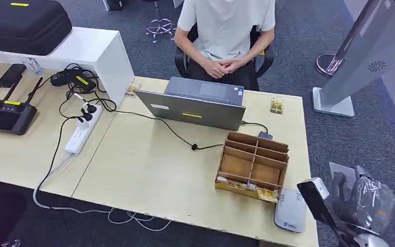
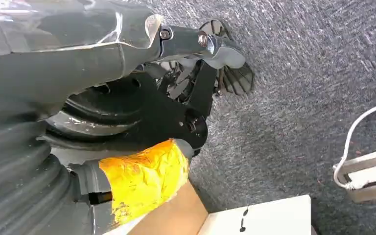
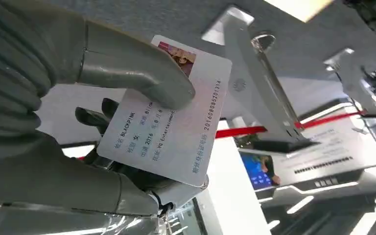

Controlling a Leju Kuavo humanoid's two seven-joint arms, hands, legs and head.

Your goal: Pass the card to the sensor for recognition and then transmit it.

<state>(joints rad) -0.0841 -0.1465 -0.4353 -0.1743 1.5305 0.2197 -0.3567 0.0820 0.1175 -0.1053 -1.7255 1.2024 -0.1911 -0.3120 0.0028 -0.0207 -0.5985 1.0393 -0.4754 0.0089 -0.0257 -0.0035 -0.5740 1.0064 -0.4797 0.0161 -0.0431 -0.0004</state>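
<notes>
A: Where is the card [image 3: 169,115] right now?

B: In the right robot hand [image 3: 103,122]. The right wrist view has the thick grey thumb [image 3: 142,78] pressed on the printed face and darker fingers [image 3: 95,117] behind it, so the card is pinched flat between them. It is white, with rows of printed text and a small photo at one corner.

A: And where is that hand relative to the wooden organizer [image 1: 253,165]?

B: In the head view the right arm [image 1: 355,206] sits off the desk [image 1: 149,164] edge, to the right of the organizer and nearer the camera. I cannot make out the card itself from up there.

A: What lies just beside the organizer?

B: A flat grey pad [image 1: 290,210] touches its near right corner, at the desk's front edge. Behind the organizer stands an open grey laptop [image 1: 195,105], and a black cable [image 1: 185,139] runs between them. A person [image 1: 226,36] sits beyond the laptop with hands folded.

A: The left robot hand?

B: The left wrist view gives a yellow-wrapped part [image 2: 144,178] and grey carpet [image 2: 298,88], but I cannot tell whether its fingers are apart or closed.

A: Anything farther from the organizer?

B: Well to its left, a white power strip [image 1: 82,131] and a black controller [image 1: 7,116] with two antennas.
</notes>
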